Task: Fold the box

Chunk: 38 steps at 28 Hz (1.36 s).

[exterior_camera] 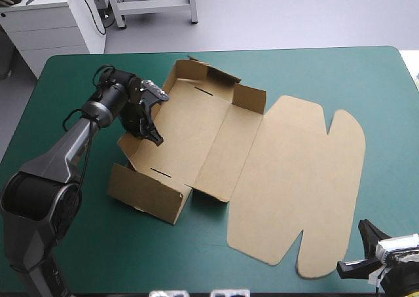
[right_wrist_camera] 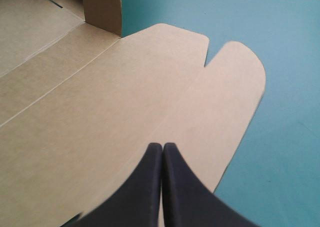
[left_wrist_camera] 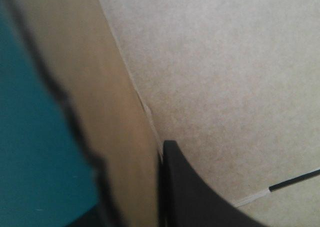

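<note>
High view, box: the brown box lies mid-surface on the teal-green surface, tray part toward the left with its far and near end walls raised, lid flat to the right.
High view, left gripper: the left gripper sits at the tray's left side wall.
High view, right gripper: the right gripper is over bare cover, just beside the lid's near right corner.
Left wrist view: one black finger lies against the wall's inner face. The other is hidden behind the board, so the gripper seems clamped on the side wall.
Right wrist view: fingers pressed together in one point, holding nothing, above the lid's near edge.
</note>
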### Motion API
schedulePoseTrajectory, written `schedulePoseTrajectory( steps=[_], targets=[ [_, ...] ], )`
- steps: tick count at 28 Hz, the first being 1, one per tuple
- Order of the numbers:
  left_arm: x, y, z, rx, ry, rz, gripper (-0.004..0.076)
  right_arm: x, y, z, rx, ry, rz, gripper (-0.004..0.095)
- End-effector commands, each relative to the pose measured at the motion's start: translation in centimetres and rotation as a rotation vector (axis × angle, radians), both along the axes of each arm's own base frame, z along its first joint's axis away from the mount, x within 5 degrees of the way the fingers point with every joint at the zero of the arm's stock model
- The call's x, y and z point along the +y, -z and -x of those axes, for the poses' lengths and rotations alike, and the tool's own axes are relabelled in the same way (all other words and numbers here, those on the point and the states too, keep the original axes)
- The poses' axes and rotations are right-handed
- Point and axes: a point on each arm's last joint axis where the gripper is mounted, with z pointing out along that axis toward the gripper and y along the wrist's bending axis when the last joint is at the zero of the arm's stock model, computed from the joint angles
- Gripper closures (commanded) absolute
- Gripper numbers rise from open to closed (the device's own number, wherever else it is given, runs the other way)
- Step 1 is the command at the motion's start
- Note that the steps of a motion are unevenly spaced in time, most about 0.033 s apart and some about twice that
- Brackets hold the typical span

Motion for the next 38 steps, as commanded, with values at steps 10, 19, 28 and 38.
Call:
schedulePoseTrajectory(
  steps=[10,19,28,38],
  targets=[
    [-7.1,-7.4,3.0,-0.46,0.452,-0.425,0.0732,0.0,-1.4,0.5,-0.122,0.009,-0.011,0.0928],
    [-11.5,-10.6,5.1,-0.785,0.547,-0.425,0.0732,0.0,-1.4,0.5,-0.122,0.009,-0.011,0.0928],
    [-12.8,-12.0,6.8,-0.888,0.566,-0.405,0.0732,0.0,-1.4,0.5,-0.122,0.009,-0.011,0.0928],
    [-13.0,-8.8,10.4,-1.11,0.626,-0.47,0.0732,0.0,-1.4,0.5,-0.122,0.009,-0.011,0.0927]
  ],
)
